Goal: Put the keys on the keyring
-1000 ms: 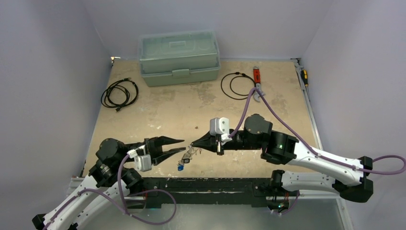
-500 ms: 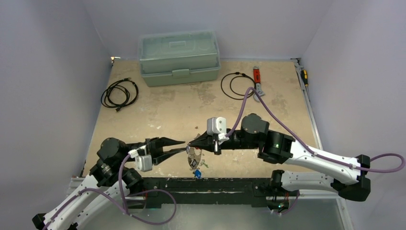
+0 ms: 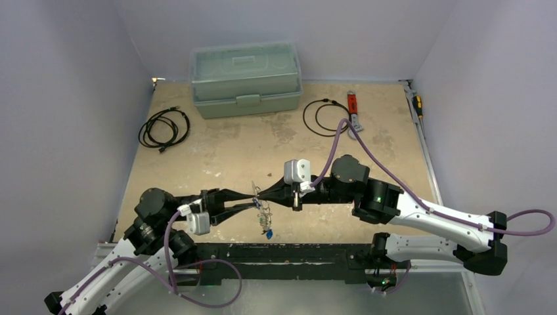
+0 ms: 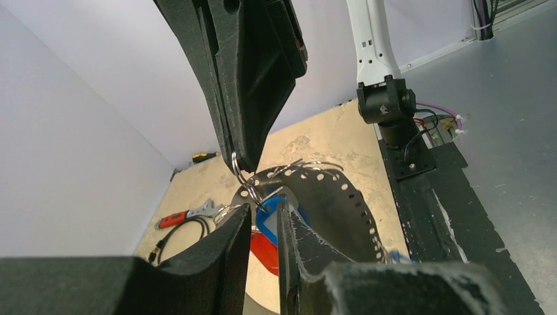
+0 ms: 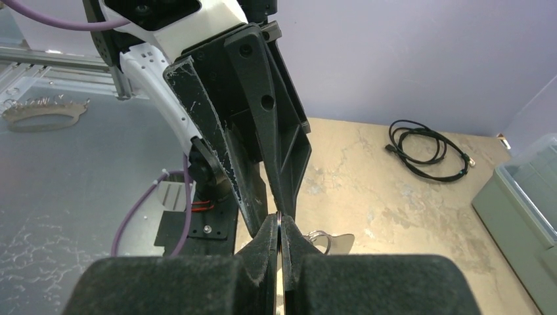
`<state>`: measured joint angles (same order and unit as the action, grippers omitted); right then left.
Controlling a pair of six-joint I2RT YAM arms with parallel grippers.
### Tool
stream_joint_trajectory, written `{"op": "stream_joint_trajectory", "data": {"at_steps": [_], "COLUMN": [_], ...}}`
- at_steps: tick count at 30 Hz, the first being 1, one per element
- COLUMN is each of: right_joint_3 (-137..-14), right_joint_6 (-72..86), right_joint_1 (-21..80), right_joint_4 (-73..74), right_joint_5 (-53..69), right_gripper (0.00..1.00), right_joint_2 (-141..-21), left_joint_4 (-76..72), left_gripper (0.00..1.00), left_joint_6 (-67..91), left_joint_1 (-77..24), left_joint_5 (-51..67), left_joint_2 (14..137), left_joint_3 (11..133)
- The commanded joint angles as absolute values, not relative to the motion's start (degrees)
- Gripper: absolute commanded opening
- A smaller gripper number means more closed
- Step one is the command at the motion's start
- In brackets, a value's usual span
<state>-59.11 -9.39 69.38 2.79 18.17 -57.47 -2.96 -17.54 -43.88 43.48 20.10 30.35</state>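
My right gripper (image 3: 259, 195) is shut on the thin silver keyring (image 5: 280, 217), which stands edge-on between its pads (image 5: 268, 237). A small bunch of keys (image 3: 264, 220) dangles below it near the table's front edge. My left gripper (image 3: 253, 199) points at the right one, tip to tip. Its jaws stand a narrow gap apart. In the left wrist view the keyring (image 4: 235, 164) hangs from the right gripper (image 4: 246, 161) just above my left fingertips (image 4: 243, 216). A blue key head (image 4: 267, 222) shows in that gap, with a red key head (image 4: 264, 249) below. Whether the fingers touch the blue key is unclear.
A grey-green toolbox (image 3: 244, 79) stands at the back. One black cable coil (image 3: 164, 126) lies at the left and another (image 3: 325, 117) at the right, beside a red-handled wrench (image 3: 353, 108). A black perforated strip (image 4: 335, 203) curves behind the keys.
My left gripper has barely moved, and its jaws have narrowed. The right gripper shifted slightly left, and the key bunch swung right beneath it.
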Motion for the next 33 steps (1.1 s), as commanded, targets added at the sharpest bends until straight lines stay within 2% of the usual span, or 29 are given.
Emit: {"op": "stream_joint_trajectory", "data": {"at_steps": [1,10,16,21,33], "right_joint_3": [-60.7,-60.6,-60.0,-58.8,-51.0], "right_joint_6": [-8.9,-8.9,-8.4,-6.8,6.6], "right_joint_1": [69.5,69.5,69.5,69.5,69.5], "right_joint_4": [-1.7,-1.5,-2.5,-4.7,-21.0], "right_joint_5": [19.2,19.7,19.7,16.7,2.3], "right_gripper": [0.0,0.0,0.0,0.0,0.0], "right_joint_2": [-57.3,-58.0,-57.7,-57.5,-58.2], "left_joint_4": [-4.9,-3.4,-3.3,-3.2,-1.4], "left_gripper": [0.19,0.14,0.0,0.0,0.0], "left_joint_6": [-17.7,-17.4,-17.5,-17.2,-16.7], "left_joint_1": [-43.6,-43.6,-43.6,-43.6,-43.6], "left_joint_5": [44.5,42.0,41.1,41.0,37.6], "left_joint_2": [20.5,21.4,21.3,21.5,23.3], "left_joint_3": [30.4,31.3,31.4,31.4,32.3]}}
